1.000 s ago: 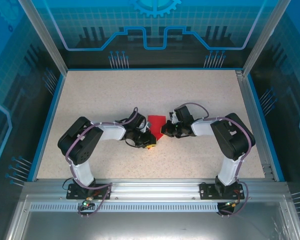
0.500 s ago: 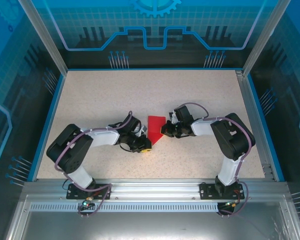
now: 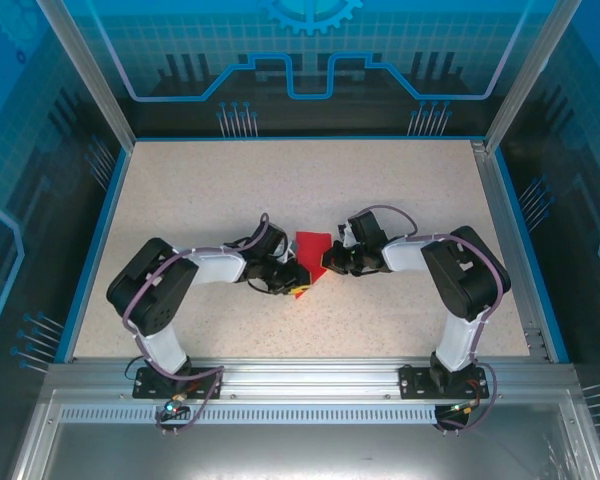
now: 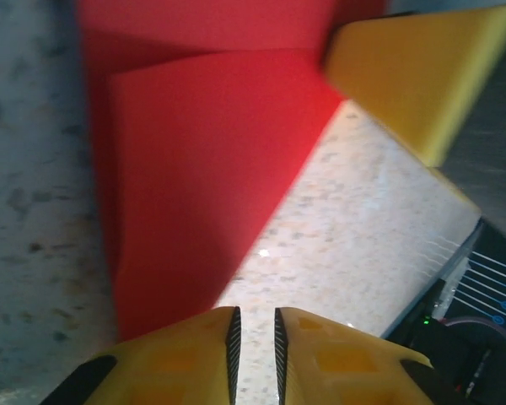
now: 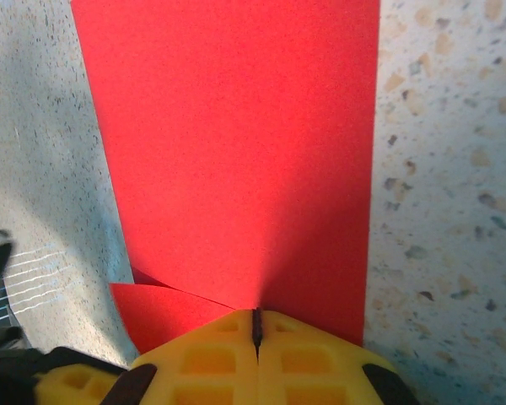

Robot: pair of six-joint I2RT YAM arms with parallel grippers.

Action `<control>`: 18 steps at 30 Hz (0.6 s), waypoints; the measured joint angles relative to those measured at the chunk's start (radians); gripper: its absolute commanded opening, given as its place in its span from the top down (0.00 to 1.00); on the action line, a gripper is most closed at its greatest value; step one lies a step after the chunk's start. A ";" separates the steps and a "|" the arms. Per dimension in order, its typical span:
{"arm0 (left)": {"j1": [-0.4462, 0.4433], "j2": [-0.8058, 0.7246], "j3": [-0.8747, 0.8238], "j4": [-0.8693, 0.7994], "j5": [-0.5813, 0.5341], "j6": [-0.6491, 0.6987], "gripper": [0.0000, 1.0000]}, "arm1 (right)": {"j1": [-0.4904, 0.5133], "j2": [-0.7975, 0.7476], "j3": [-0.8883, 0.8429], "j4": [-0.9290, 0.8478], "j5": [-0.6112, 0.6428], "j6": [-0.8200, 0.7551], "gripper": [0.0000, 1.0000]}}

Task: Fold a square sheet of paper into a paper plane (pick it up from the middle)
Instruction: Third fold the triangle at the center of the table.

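The paper [image 5: 236,152] stretches straight ahead of the right gripper [image 5: 255,316], which is pressed together on its edge; the left gripper [image 4: 255,316] is slightly spread.

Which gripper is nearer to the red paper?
Right. The right gripper, shut, rests on the edge of the red paper, apparently pressing it down. The left gripper, barely open, is beside the paper's pointed corner, mostly over bare table.

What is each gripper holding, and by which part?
Left gripper: nothing, bare table shows between its fingertips. Right gripper: shut at the edge of the red paper; pinching or just pressing cannot be told.
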 measured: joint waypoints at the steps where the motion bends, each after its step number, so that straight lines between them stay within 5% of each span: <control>1: 0.000 0.005 -0.002 -0.010 -0.006 0.000 0.79 | 0.000 -0.001 0.000 0.000 0.000 0.000 0.98; 18: 0.001 -0.019 -0.052 0.016 -0.017 0.006 0.84 | 0.034 -0.118 0.001 -0.040 0.003 -0.015 1.00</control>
